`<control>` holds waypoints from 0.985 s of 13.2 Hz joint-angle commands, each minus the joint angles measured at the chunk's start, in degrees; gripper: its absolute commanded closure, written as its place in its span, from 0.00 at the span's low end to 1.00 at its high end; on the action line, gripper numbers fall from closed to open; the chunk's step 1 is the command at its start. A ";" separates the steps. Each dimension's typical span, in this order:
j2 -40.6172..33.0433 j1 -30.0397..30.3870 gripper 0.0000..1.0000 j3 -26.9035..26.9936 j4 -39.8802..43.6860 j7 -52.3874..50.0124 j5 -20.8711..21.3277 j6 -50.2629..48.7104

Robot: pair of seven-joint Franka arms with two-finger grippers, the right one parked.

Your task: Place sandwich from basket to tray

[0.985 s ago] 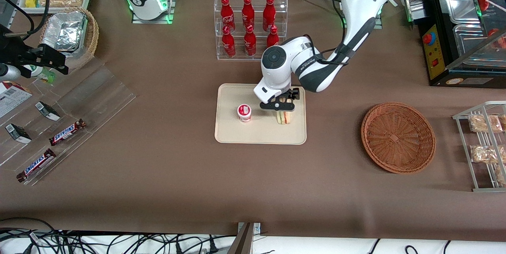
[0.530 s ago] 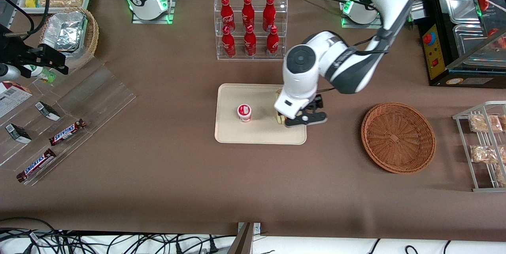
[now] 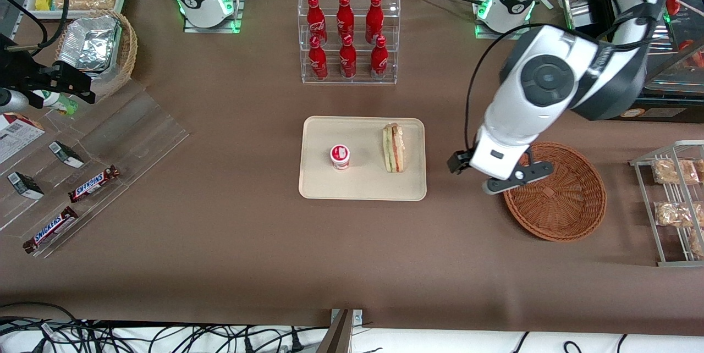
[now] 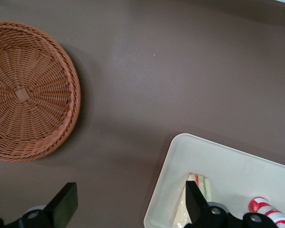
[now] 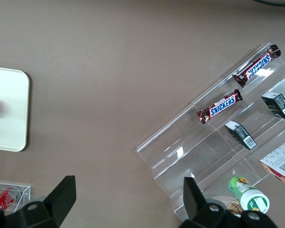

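The sandwich (image 3: 393, 148) stands on edge on the cream tray (image 3: 319, 185), beside a small red-and-white cup (image 3: 340, 156) and nearer the working arm's end of the tray. The woven basket (image 3: 572, 213) sits apart from the tray on the brown surface (image 3: 220, 243). The end effector (image 3: 498, 174) hangs above the basket's rim on the tray side, its fingers (image 4: 66, 205) spread wide and apparently gripping nothing.

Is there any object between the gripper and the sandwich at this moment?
Nothing visible stands between them. The open gripper hangs above the table at the basket's rim; only bare tabletop and the tray's low rim separate it from the sandwich, which lies on the tray, apart from the small cup.
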 commanded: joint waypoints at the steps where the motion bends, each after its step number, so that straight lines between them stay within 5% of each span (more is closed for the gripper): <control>1: -1.61 2.80 0.00 -0.39 -0.27 4.95 -2.39 -2.44; 6: -9.86 0.79 0.00 9.17 -1.59 19.51 -10.12 -8.40; 13: -17.43 0.00 0.00 20.17 -1.85 38.25 -14.87 -16.59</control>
